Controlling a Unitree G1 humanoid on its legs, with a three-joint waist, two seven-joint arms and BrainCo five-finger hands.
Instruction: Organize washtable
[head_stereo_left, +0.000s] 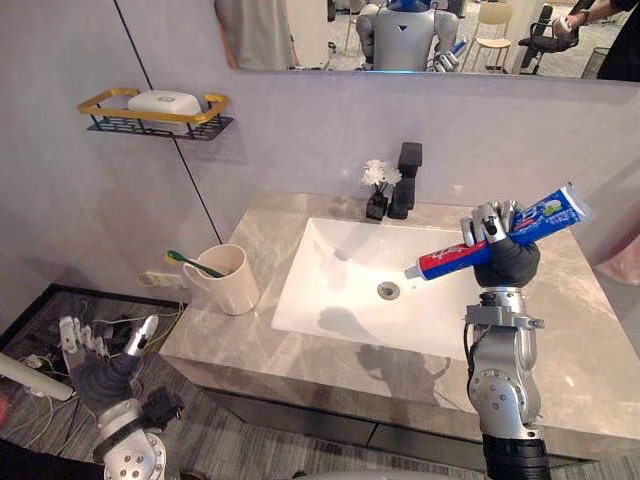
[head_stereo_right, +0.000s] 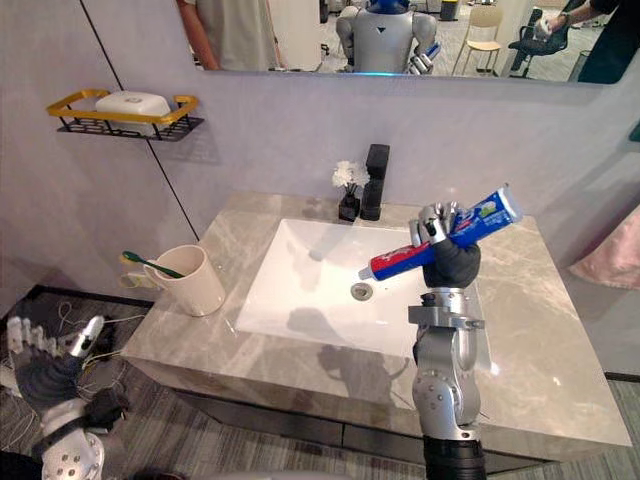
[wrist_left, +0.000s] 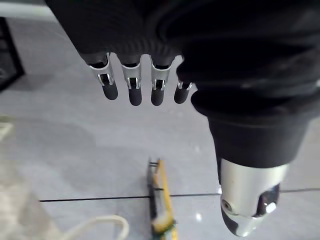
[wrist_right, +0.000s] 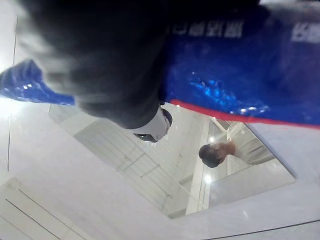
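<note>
My right hand (head_stereo_left: 503, 250) is raised over the right side of the white sink (head_stereo_left: 340, 300), shut on a blue and red toothpaste tube (head_stereo_left: 500, 238) that slants with its white cap down toward the basin. Up close, the tube (wrist_right: 240, 65) crosses the right wrist view. A cream cup (head_stereo_left: 228, 280) with a green toothbrush (head_stereo_left: 192, 264) in it stands on the counter left of the sink. My left hand (head_stereo_left: 100, 365) hangs low, left of the counter, fingers straight and open (wrist_left: 130, 85).
A black faucet (head_stereo_left: 405, 180) and a small white flower vase (head_stereo_left: 377, 188) stand behind the basin. A yellow-rimmed wire shelf (head_stereo_left: 155, 112) with a white soap bar is fixed on the wall upper left. The marble counter (head_stereo_left: 580, 330) spreads right of the sink.
</note>
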